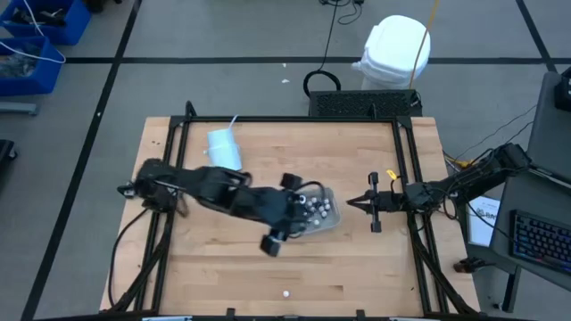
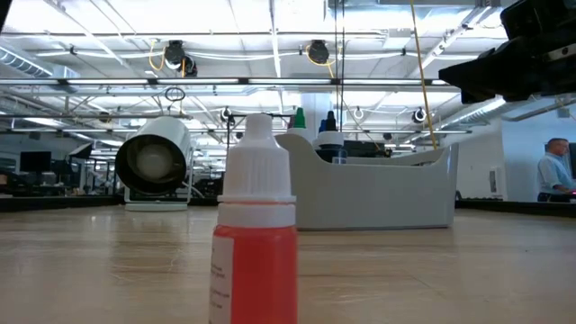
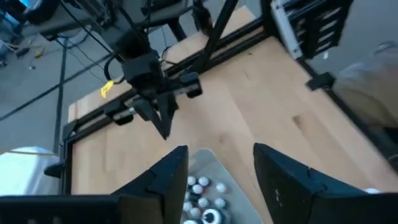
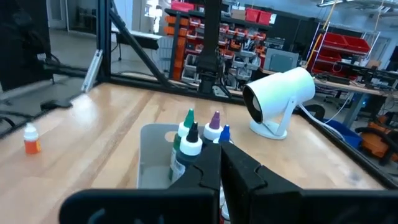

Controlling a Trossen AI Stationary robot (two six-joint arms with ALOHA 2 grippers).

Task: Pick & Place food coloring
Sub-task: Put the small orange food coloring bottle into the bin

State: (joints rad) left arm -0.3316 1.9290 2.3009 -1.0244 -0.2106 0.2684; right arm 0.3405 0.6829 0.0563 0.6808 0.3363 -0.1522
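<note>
Wooden table (image 1: pixel 357 267) fills the centre of the high view inside a black frame. Left arm reaches from the 9 o'clock edge toward table centre; left gripper (image 1: pixel 302 214) hangs directly over the clear tray (image 1: pixel 328 219), fingers (image 3: pixel 168 177) spread apart with nothing between them, the tray's contents showing in the gap in the left wrist view. Right arm comes in from the 3 o'clock edge; right gripper (image 1: pixel 350 204) sits at 3 o'clock of the tray, just beside it and apart from it, fingers pressed together and holding nothing, tips aimed at the tray. White lamp stands on its base at 10 o'clock of the tray, well apart, cable running toward 12 o'clock; the low view looks into its open mouth. Tray sits just right of table centre. Food coloring bottles (image 1: pixel 314 209) stand clustered inside it: white-capped ones seen from above, with green, purple and blue tips and a dark-bodied bottle showing over the tray wall in the right wrist view (image 4: pixel 189 140). One stray bottle (image 1: pixel 285 292), white cap and red-orange body, stands upright on the bare table at 6 o'clock of the tray, well apart, near the front edge; it fills the foreground of the low view (image 2: pixel 256 243). A person stands in the room beyond, at the low view's 3 o'clock edge.
</note>
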